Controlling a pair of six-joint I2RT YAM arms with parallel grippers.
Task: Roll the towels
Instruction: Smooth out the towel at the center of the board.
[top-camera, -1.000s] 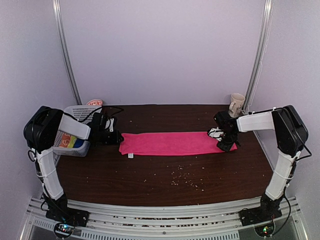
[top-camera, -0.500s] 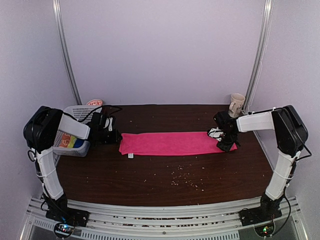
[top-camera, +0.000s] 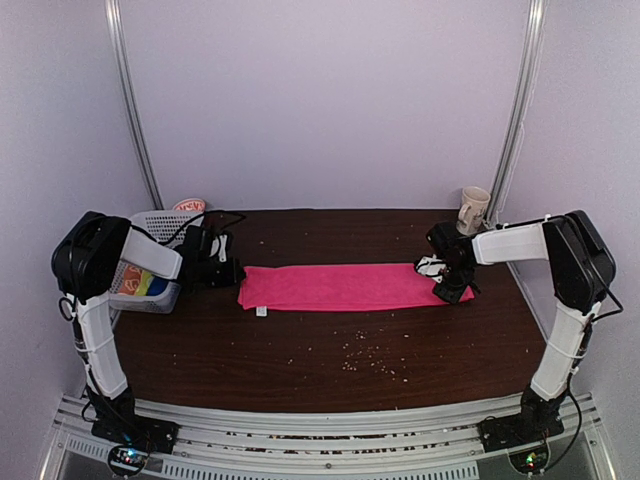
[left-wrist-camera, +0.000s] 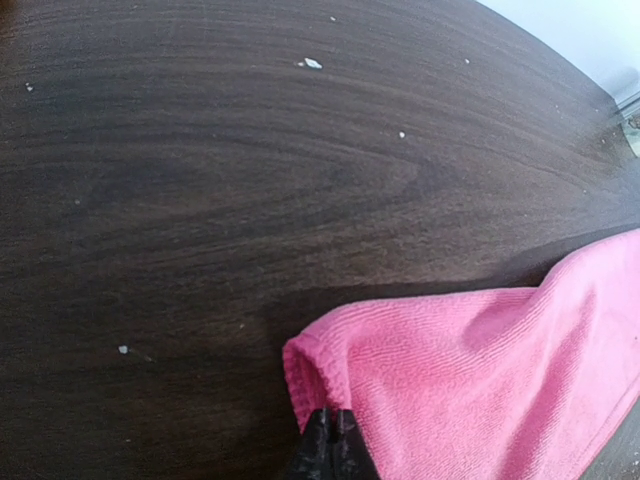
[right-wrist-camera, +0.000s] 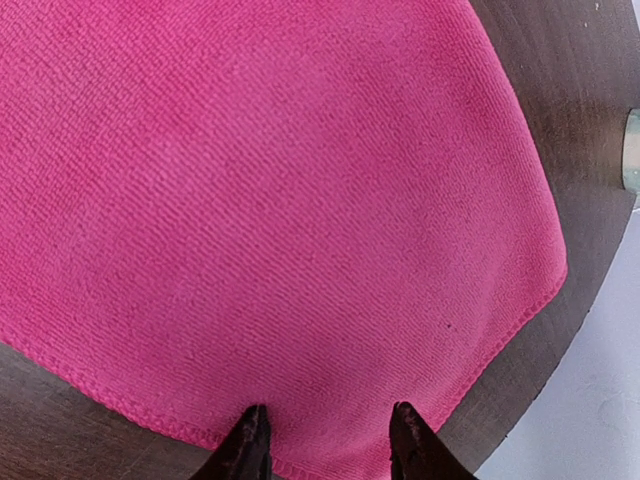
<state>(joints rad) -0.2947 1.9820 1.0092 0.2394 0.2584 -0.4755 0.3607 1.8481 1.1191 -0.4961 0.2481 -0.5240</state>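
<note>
At the left short end of the pink towel (top-camera: 340, 286), entry one: left gripper (left-wrist-camera: 333, 447), fingertips pressed together right at the hem beside the corner; I cannot tell whether any cloth is pinched between them. Entry two, at the towel's right short end: right gripper (right-wrist-camera: 328, 445), fingers apart over flat cloth just inside the hem, gripping nothing. Entry three: the towel itself, spread flat as a long strip on the dark wooden table (top-camera: 300, 360), with no turn of a roll made. Entry four: white lattice basket (top-camera: 150, 222) past the towel's left end and cream mug (top-camera: 473, 208) past its right end, both apart from it. Entry five: pale crumbs (top-camera: 365, 358) on the near side of the towel. Step in hand, as I read it: securing an end to start the first roll. The next move calls for a sure hold on the left hem, then folding it over towards the right end, kept square and tight.
</note>
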